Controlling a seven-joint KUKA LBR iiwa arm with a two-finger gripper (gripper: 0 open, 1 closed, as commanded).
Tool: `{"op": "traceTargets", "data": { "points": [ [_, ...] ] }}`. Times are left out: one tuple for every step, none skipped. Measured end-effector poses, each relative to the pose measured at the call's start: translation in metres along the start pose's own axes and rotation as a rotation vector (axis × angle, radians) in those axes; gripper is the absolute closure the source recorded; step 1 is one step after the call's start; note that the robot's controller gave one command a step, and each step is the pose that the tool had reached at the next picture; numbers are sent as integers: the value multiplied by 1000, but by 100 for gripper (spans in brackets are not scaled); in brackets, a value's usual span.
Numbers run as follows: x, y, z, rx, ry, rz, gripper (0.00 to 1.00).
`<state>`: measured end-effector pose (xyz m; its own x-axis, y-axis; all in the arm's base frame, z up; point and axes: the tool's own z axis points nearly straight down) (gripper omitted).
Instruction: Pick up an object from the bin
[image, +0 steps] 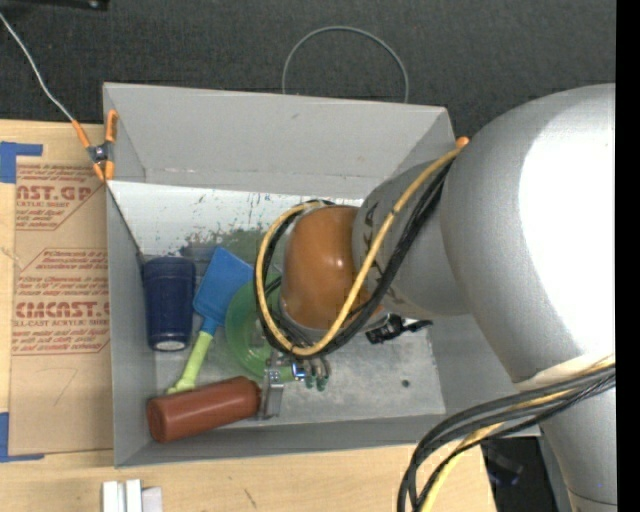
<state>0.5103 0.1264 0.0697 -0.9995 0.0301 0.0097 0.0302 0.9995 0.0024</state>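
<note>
Gripper (290, 380) sits low in the bin, at about 6 o'clock from the floor's middle. I can't tell from my screen how far open it is, and I see nothing in its grasp.

One grey bin (130, 300) holds four loose things, one of each kind.

One arm (520, 250) comes in from 3 o'clock and covers the bin's 3 o'clock half. One orange cover (318, 265) sits on its wrist, with yellow and black cables (268, 270) looped around it.

One red-brown cylinder (200, 408) lies on its side at 7 o'clock, along the near wall. Its 3 o'clock end is just beside the gripper, nearer to it than anything else in the bin. Whether the two touch I can't make out.

One dark blue cup (168, 300) lies on its side at 9 o'clock, next to the wall, mouth toward 12 o'clock.

One clear green bowl (240, 322) sits near the middle, partly under the wrist, at 11 o'clock from the gripper.

One scraper (220, 285), with a light blue blade and a yellow-green handle, lies between cup and bowl. The blade points to 12 o'clock and the handle runs down to 7 o'clock, ending just above the cylinder.
</note>
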Motion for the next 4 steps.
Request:
{"op": "traceTargets", "data": {
  "points": [
    [-24, 35, -65, 2, -12, -158, 0],
    [4, 31, -31, -1, 1, 406, 0],
    [-41, 52, -13, 8, -10, -302, 0],
    [-34, 89, -6, 3, -10, 5, 100]
  ]
}}
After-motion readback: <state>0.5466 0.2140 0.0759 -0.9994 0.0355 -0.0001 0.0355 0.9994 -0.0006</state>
